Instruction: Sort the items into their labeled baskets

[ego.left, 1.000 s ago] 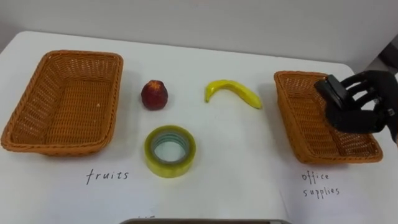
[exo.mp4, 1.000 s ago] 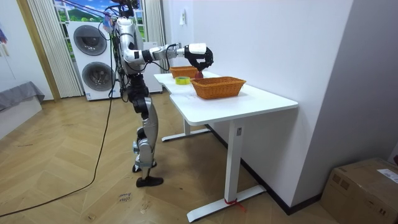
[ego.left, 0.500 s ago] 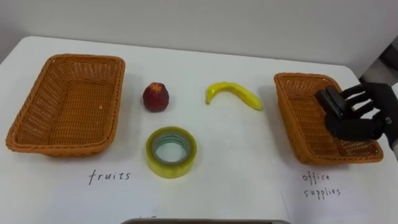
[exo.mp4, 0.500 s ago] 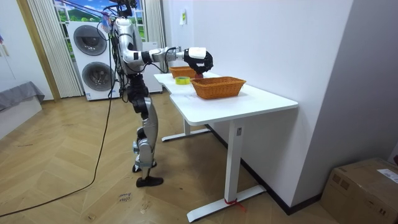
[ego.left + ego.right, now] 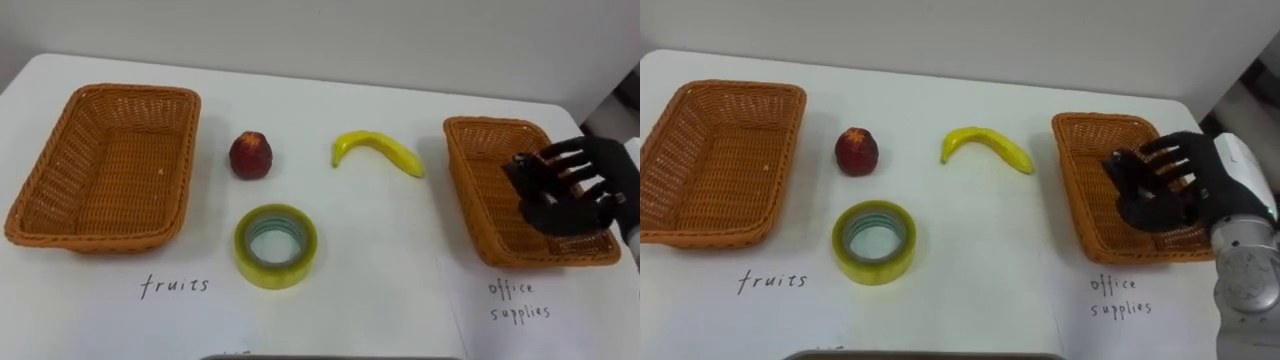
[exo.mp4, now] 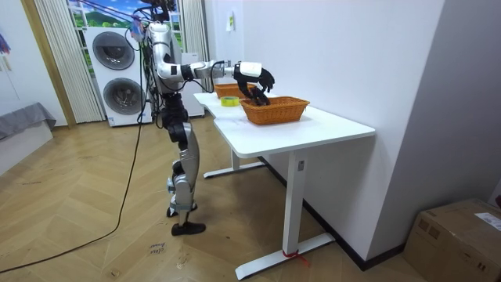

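Fingers (image 5: 565, 150) of our right hand (image 5: 590, 190) splay wide above the basket (image 5: 480, 195) at frame right; a dark object (image 5: 522, 172) sits at their tips. Whether they touch it we cannot tell.

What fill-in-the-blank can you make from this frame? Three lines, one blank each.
1. The right hand hangs over the ____ basket.
2. Between the apple and that basket lies a ____.
3. The tape roll lies on the ____, in neither basket.
Missing: right; banana; table.
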`<state>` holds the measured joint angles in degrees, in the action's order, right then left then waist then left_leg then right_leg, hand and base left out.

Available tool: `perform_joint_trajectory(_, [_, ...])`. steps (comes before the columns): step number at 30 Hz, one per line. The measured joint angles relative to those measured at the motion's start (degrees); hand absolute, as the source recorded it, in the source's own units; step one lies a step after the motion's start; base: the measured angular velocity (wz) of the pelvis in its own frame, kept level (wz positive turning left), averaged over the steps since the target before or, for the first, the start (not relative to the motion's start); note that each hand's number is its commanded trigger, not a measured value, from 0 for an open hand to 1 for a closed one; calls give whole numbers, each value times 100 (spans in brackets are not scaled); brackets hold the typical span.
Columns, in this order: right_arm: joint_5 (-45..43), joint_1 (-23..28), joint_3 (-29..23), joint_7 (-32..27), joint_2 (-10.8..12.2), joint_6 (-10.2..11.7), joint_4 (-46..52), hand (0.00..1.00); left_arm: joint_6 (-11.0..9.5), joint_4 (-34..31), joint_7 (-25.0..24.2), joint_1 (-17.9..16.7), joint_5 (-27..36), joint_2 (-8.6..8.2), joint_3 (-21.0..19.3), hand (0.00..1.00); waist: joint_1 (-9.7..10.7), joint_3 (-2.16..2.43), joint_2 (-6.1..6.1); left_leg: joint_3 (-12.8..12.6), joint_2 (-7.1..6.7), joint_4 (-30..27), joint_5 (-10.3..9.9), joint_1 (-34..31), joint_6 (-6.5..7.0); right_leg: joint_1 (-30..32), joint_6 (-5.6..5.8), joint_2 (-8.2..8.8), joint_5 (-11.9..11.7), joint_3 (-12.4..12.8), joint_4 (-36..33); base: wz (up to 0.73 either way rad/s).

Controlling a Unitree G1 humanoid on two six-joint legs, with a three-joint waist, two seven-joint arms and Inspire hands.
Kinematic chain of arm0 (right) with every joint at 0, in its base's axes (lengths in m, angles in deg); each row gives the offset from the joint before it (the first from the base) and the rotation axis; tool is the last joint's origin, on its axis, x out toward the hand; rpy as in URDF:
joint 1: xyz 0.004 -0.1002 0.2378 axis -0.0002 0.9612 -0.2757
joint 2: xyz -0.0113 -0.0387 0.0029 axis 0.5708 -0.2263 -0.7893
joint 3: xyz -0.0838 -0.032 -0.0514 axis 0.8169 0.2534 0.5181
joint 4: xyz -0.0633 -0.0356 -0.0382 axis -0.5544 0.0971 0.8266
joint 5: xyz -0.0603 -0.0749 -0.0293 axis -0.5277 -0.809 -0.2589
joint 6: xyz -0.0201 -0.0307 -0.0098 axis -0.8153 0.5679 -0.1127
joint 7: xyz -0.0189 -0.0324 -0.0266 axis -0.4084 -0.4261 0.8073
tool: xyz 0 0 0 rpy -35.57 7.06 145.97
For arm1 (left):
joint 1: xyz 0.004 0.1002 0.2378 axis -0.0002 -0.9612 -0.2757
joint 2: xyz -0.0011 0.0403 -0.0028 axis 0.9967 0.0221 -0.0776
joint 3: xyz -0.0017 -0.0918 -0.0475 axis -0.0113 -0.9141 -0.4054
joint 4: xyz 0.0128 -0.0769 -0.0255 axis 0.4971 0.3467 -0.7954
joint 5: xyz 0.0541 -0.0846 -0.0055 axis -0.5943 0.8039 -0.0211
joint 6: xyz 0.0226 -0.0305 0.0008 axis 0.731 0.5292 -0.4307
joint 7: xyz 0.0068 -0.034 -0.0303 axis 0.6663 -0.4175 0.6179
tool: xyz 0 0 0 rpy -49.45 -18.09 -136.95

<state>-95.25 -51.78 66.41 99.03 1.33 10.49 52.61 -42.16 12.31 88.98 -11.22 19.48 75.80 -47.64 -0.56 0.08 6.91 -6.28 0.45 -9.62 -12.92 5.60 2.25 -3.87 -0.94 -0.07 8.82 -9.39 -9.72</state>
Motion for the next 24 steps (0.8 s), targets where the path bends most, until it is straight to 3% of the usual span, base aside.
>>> perform_joint_trajectory(24, [-6,0,106,14,0,1,1,0,-5,2,-122,56,19,3,-7,0,-8,-10,39,0,0,19,-1,-1,0,-3,-1,2,-1,1,-15,0])
